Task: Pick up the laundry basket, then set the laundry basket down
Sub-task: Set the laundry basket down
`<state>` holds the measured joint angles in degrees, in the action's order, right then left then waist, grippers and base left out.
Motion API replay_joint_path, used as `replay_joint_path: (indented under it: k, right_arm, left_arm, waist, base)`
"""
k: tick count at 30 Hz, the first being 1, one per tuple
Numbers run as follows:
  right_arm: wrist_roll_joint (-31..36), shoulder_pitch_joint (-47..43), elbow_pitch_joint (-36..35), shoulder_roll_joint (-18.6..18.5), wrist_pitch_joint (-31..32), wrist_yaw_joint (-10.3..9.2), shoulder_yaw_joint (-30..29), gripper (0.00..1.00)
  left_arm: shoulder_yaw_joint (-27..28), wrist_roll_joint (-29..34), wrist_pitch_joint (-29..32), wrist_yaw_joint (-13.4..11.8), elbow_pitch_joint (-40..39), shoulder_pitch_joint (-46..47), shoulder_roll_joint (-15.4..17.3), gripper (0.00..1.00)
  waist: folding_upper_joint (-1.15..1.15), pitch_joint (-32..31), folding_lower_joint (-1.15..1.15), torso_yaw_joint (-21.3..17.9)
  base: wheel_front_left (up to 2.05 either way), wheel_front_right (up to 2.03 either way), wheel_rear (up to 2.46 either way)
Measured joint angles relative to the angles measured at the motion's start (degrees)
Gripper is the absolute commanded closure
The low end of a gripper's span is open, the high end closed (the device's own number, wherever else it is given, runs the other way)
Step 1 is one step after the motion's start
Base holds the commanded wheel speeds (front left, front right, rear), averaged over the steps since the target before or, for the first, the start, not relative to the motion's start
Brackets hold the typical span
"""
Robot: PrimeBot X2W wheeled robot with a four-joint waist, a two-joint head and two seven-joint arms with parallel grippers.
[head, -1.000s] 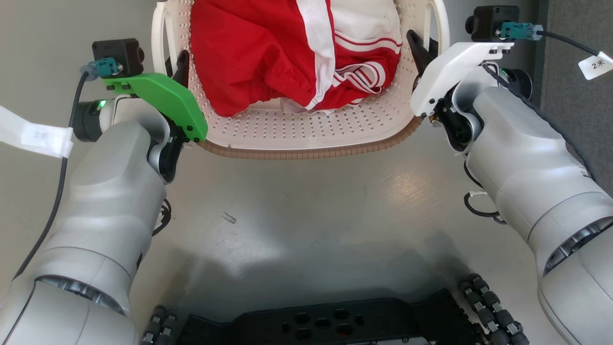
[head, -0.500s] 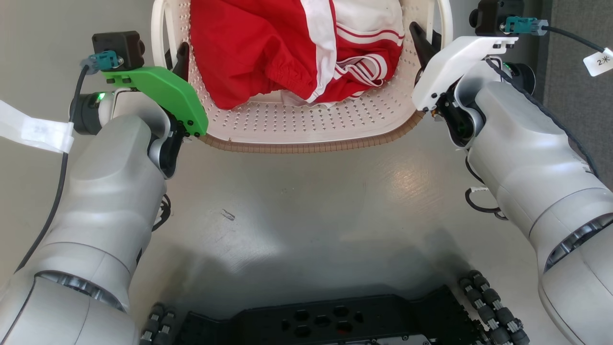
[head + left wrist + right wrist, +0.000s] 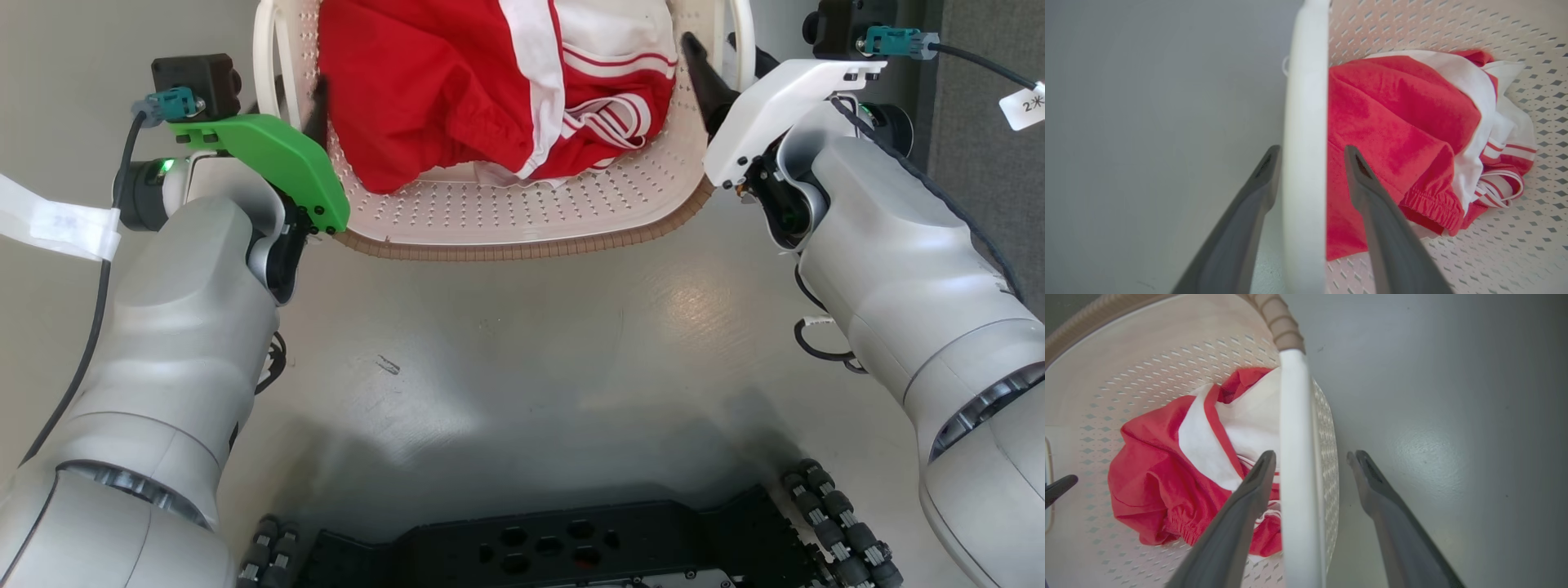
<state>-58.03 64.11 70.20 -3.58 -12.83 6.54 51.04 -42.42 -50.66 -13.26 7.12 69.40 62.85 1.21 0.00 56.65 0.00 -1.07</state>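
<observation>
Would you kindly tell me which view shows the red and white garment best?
Left wrist view: the garment is largest, hem and stripes clear, one finger crossing it. The head view crops its top; in the right wrist view a handle hides its side.

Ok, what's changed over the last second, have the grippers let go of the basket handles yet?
Yes, both have opened. The left gripper has spread its fingers and now straddles the left handle with a gap. The right gripper has done the same around the right handle. The laundry basket and the red and white clothes in it stayed as they were.
</observation>
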Motion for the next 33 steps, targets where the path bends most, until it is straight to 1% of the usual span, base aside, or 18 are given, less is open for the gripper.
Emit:
replay_joint_path:
  k: [15,26,33]
  right_arm:
    - [-0.5,-0.1,0.0,0.0,-0.3,-0.01,0.5,0.00]
    - [-1.0,-1.4,0.4,0.0,-0.3,-0.01,0.9,0.00]
    - [-1.1,-2.5,0.6,0.0,-0.6,-0.01,1.0,0.00]
  left_arm:
    - [-0.3,-0.1,0.0,0.0,0.4,-0.1,0.0,0.00]
    - [-0.6,-0.1,-0.5,0.0,1.5,-1.0,0.0,0.00]
    - [-0.6,-0.7,-0.5,0.0,2.1,-3.1,0.0,0.00]
  waist:
    - [0.00,-0.6,0.00,0.0]
    - [0.00,-3.9,0.00,-0.2]
    - [0.00,-6.8,0.00,-0.4]
  base:
    - [0.00,0.00,0.00]
    - [0.00,0.00,0.00]
    - [0.00,0.00,0.00]
